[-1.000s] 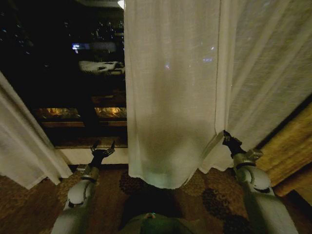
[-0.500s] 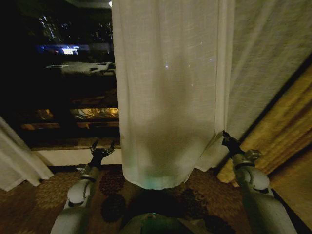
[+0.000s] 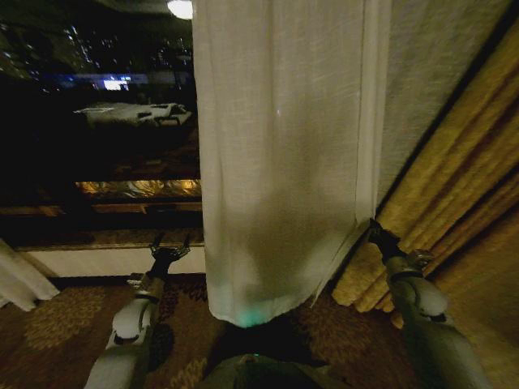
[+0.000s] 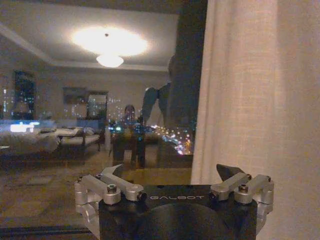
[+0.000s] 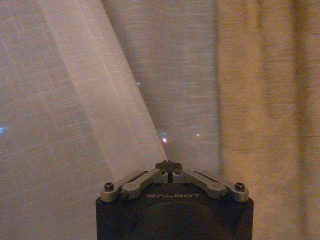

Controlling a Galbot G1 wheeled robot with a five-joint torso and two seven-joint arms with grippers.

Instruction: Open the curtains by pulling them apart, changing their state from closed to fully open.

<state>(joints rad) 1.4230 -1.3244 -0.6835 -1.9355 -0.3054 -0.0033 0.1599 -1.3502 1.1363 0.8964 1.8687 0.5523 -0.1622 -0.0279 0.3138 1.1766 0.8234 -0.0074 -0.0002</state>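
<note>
The right tool is pinched shut on the hem edge of the sheer, pleated cream curtain (woven, light glowing through), beside golden drapes. The left tool hangs spread open before the dark window.

Patterned brown carpet covers the floor; the sheer curtain's hem seemingly brushes it.

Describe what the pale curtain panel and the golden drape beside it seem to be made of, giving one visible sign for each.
Sheer curtain panel: probably thin, matte woven cloth; its weave shows and lights glow through. Golden drape: seemingly thicker, opaque fabric; deep folds, no light passing. Right gripper pinches the sheer's edge.
</note>
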